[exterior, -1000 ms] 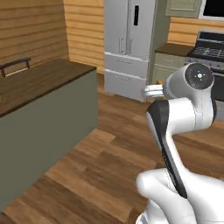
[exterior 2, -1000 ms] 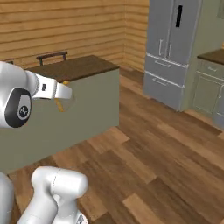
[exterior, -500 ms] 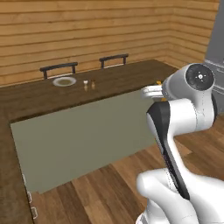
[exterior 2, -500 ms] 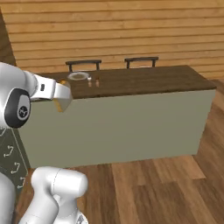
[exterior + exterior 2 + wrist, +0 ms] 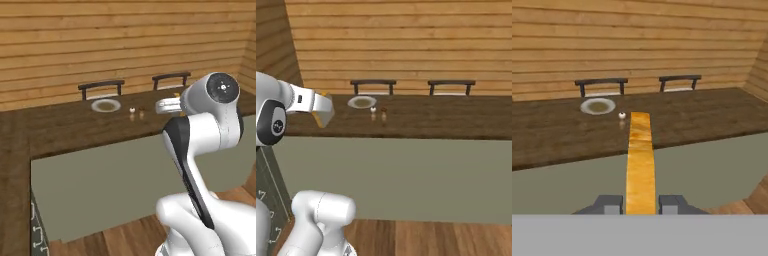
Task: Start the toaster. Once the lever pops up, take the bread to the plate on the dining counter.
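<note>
My gripper (image 5: 641, 204) is shut on the bread (image 5: 640, 160), a tan-yellow slice seen edge-on between the two dark fingertips (image 5: 612, 202). In the right base view the gripper (image 5: 322, 106) holds the bread (image 5: 324, 117) in the air in front of the dining counter (image 5: 446, 122). That counter is a long dark wood top with a plain grey-green front. The round light-grey plate (image 5: 598, 106) lies on it near the far edge, left of my hand's line and well beyond it. The plate (image 5: 105, 105) also shows in the left base view. The toaster and its lever are out of view.
Two small shakers (image 5: 373, 111) (image 5: 384, 112) stand on the counter just right of the plate. Two dark chair backs (image 5: 373, 84) (image 5: 451, 85) rise behind the counter against the plank wall. A drawer front (image 5: 36, 230) borders the counter's left end.
The whole picture has swung as the base drove and turned: fridge and floor gave way to the dining counter, now faced squarely and nearer. The bread stays in the gripper.
</note>
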